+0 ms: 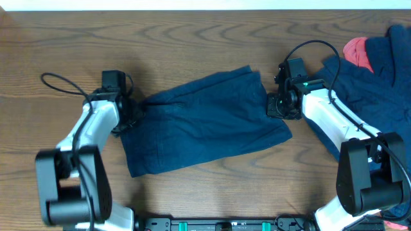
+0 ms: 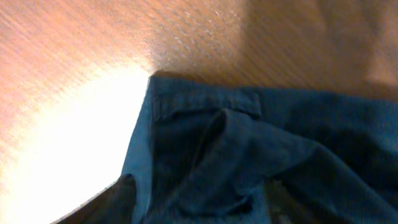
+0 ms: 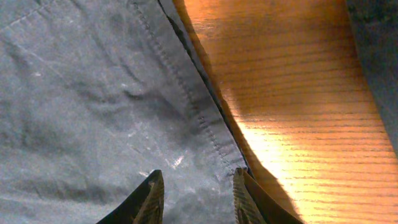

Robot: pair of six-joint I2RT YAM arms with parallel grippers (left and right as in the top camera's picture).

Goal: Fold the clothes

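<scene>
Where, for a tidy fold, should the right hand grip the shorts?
Grip the shorts by the hemmed corner at their right end, coming from the table side: the stitched edge lies flat and exposed there, just ahead of the right hand.

Robot lab: wooden table (image 1: 192,38), two arms (image 1: 96,122)
</scene>
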